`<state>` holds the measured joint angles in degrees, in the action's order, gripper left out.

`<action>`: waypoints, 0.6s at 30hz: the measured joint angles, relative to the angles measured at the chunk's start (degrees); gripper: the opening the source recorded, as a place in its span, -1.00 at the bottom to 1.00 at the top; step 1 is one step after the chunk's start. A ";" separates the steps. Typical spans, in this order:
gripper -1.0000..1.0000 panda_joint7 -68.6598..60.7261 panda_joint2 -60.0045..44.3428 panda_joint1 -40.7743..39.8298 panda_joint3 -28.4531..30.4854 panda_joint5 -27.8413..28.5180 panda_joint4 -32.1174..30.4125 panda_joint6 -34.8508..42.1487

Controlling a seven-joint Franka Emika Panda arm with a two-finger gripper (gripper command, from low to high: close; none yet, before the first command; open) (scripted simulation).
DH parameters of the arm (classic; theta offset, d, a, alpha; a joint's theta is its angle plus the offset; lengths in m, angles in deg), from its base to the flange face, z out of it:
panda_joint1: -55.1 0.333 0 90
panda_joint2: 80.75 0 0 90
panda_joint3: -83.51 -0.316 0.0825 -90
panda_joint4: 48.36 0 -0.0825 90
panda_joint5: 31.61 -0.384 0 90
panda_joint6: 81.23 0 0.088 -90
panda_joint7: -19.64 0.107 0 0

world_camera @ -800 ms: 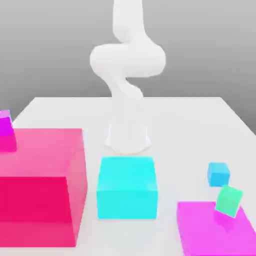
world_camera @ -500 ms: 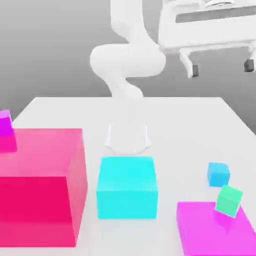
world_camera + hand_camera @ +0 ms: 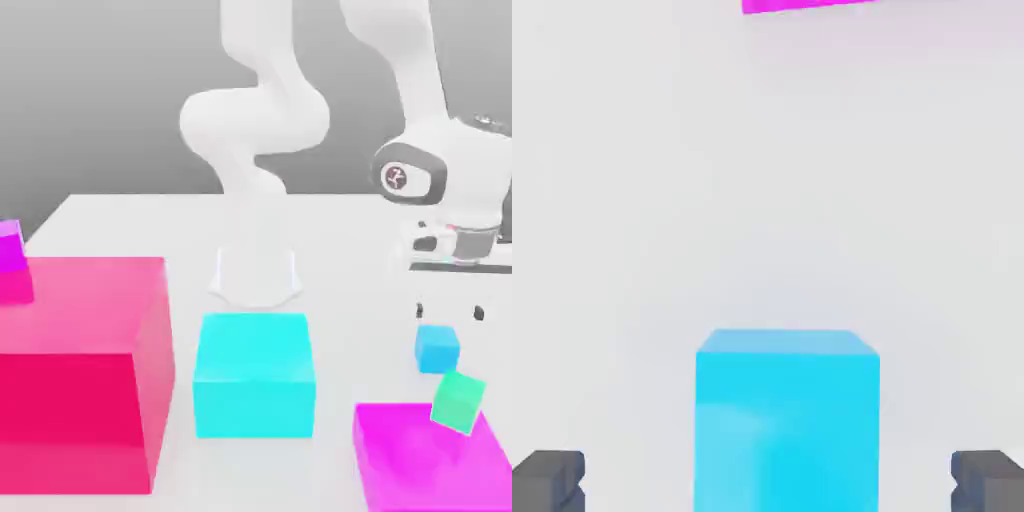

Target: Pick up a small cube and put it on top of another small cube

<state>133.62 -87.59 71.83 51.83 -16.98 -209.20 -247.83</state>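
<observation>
Directly beneath the wide-open hand (image 3: 450, 312) sits the small cube (image 3: 437, 349).

so the exterior view is sitting off the arm, low and fairly close, looking across the white desk (image 3: 380, 230) toward the arm's base (image 3: 256, 275) at the far side, with grey backdrop behind; the hand view is riding on the hand and looking down at the desk from very near, with the tool (image 3: 768, 480) spread wide, its two dark fingertips (image 3: 548, 480) poking in at the frame's edges; both views are catching the small sky-blue cube (image 3: 437, 349) (image 3: 786, 420), the bare desk around it, and the magenta slab (image 3: 435, 455) (image 3: 802, 5) nearby
</observation>
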 joint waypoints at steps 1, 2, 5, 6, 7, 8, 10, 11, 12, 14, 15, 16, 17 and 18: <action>0.00 2.75 -1.77 2.06 2.91 3.66 0.43 -1.11; 0.00 5.28 -3.47 4.42 6.05 7.02 0.90 -2.21; 0.00 11.89 -8.34 12.02 15.65 15.73 2.34 -5.60; -1.00 13.15 -9.37 13.81 17.82 17.36 2.64 -6.38; -1.00 13.15 -9.37 13.81 17.82 17.36 2.64 -6.38; -1.00 13.15 -9.37 13.81 17.82 17.37 2.64 -6.41; -1.00 13.16 -9.37 13.81 17.82 17.38 2.64 -6.52; -1.00 13.16 -9.37 13.81 17.82 17.38 2.64 -6.57; -1.00 13.75 -9.88 14.76 18.92 18.14 2.79 -6.94; -1.00 11.72 -8.30 12.29 15.87 15.51 2.30 -5.75; -1.00 9.83 -6.95 10.39 13.40 13.01 1.87 -4.82; -1.00 7.57 -5.43 8.49 10.80 10.01 1.40 -3.83; -1.00 5.05 -3.80 6.75 8.26 6.62 0.91 -2.80; -1.00 2.26 -2.07 5.48 6.09 2.86 0.42 -1.75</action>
<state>135.89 -89.66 77.32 57.92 -14.12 -208.78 -249.58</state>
